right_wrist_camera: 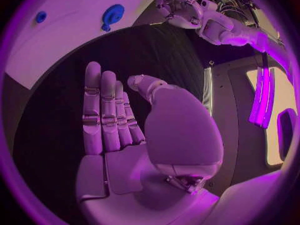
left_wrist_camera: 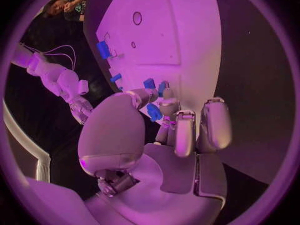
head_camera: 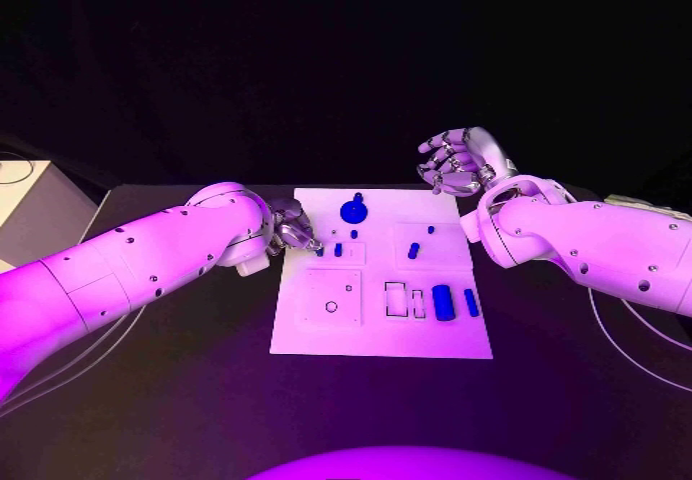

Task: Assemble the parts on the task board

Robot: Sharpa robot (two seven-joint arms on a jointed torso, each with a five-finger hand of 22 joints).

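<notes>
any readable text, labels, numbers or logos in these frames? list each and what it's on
None can be read.
The task board bears only outlined recesses and blue parts, no lettering.
The left hand and right hand carry no legible marks.
The white box at the table's edge looks blank.

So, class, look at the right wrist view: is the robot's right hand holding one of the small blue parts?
No: the right hand is open, its fingers straight and side by side over the black table, with nothing in them.
</notes>
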